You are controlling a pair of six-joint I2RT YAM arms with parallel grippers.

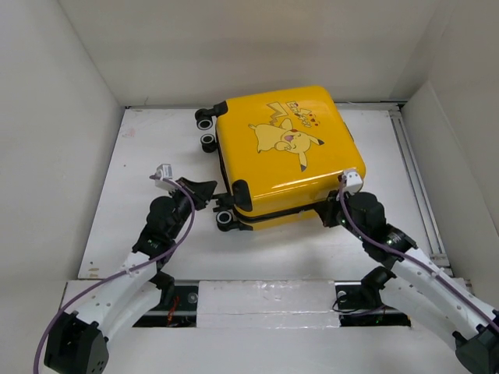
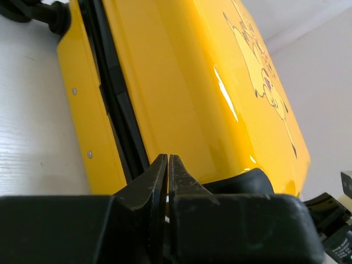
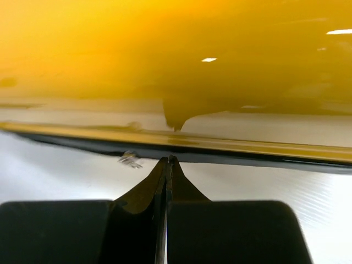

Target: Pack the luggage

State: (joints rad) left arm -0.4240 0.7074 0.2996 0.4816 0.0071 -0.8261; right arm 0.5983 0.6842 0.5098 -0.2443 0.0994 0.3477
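The luggage (image 1: 284, 152), a yellow hard-shell suitcase with a Pikachu print, lies flat and closed on the white table. My left gripper (image 1: 212, 189) is shut beside its front left corner, close to a black wheel (image 1: 225, 220). In the left wrist view the shut gripper (image 2: 167, 159) points at the black zipper trim (image 2: 118, 110) on the luggage (image 2: 187, 93) side, with nothing visibly held. My right gripper (image 1: 333, 210) is shut at the front right corner. In the right wrist view the gripper (image 3: 169, 160) meets the dark seam under the luggage (image 3: 176, 55), beside a small silver zipper pull (image 3: 130, 159).
White walls enclose the table on the left, back and right. A metal rail (image 1: 417, 183) runs along the right side. Two more wheels (image 1: 207, 128) stick out at the suitcase's far left. A slot (image 1: 265, 300) crosses the table's near edge between the arm bases.
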